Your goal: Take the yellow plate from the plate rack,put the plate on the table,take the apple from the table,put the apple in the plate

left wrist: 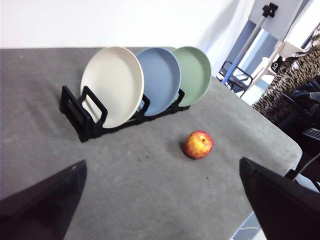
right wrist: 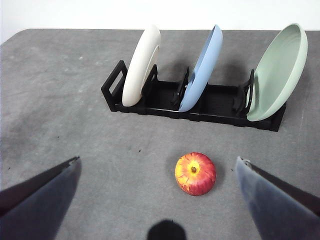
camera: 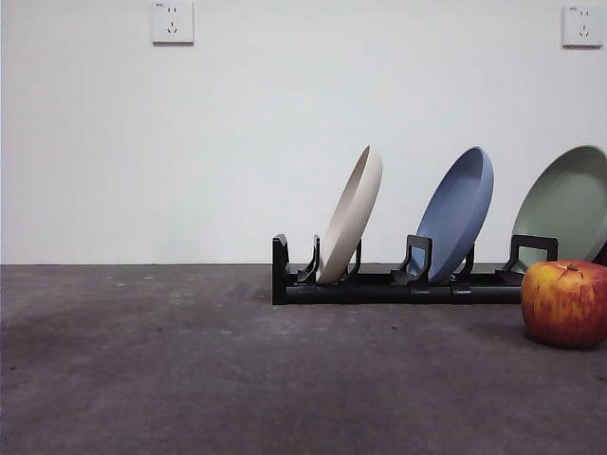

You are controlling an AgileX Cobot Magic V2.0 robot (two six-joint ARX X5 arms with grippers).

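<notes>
The yellow plate (camera: 352,214) stands on its edge in the plate rack (camera: 379,282), leaning in the end slot. It looks more cream than yellow. Next to it in the rack stands a blue plate (camera: 458,210), and then a pale green plate (camera: 566,204) in the slot at the other end. The long black rack sits on the table (camera: 190,360), toward the far edge. The apple (camera: 564,302) sits on the table by itself, in front of the rack and a little way from it, nearer the green plate's end. It is red with yellow streaks, and its stem dimple points up. The left gripper (left wrist: 160,200) hangs above the table with its two black jaws wide apart and nothing between them. The right gripper (right wrist: 157,200) hangs above the near side of the table, its jaws wide apart too, holding nothing.
</notes>
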